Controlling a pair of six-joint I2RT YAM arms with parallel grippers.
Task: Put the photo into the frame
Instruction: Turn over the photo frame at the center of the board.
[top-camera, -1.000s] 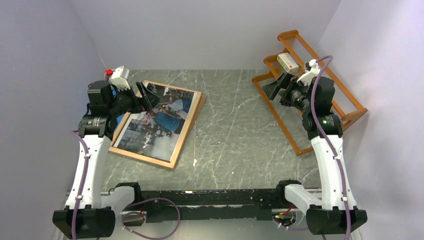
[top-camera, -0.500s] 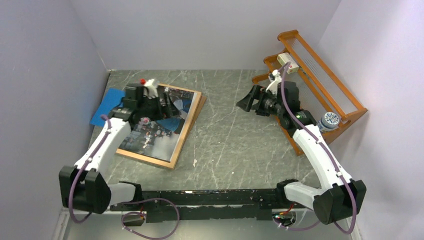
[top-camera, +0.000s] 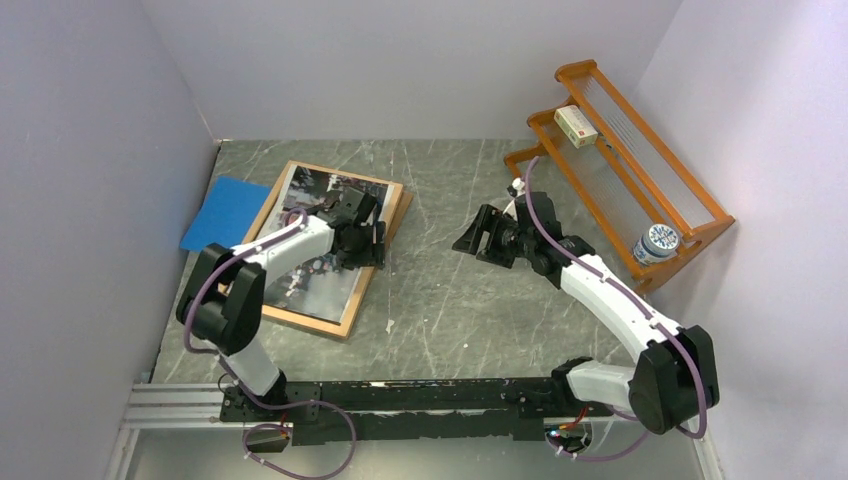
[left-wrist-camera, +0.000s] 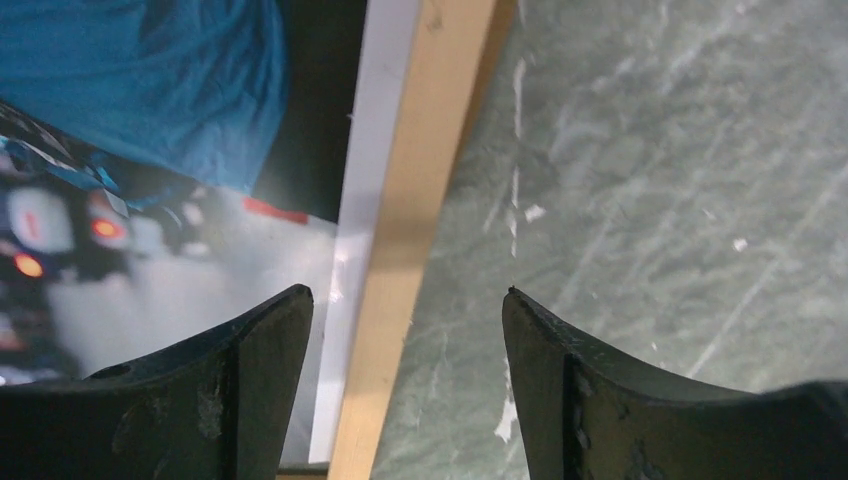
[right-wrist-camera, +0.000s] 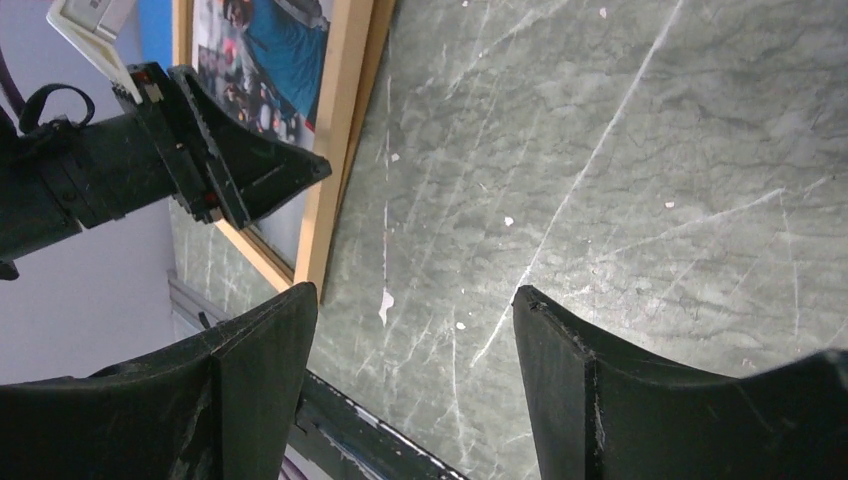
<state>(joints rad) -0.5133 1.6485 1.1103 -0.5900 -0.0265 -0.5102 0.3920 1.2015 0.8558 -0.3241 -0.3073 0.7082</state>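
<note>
The photo (top-camera: 312, 285) lies face-up inside the light-orange frame (top-camera: 285, 317) at the left of the marbled table (top-camera: 450, 300), with a blue sheet (top-camera: 215, 212) beside its far-left edge. The left gripper (top-camera: 368, 240), jaws apart, hovers astride the frame's right border, 1 finger over the print and the other over stone. The right gripper (top-camera: 468, 238), jaws also apart and holding nothing, hangs over bare table between the frame and a wooden rack (top-camera: 578, 70).

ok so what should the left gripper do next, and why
Probably ease the left gripper straight down. Its open jaws straddle the frame's right border, and the photo's white edge lies just inside the wood, so pressing there could seat that edge.
</note>
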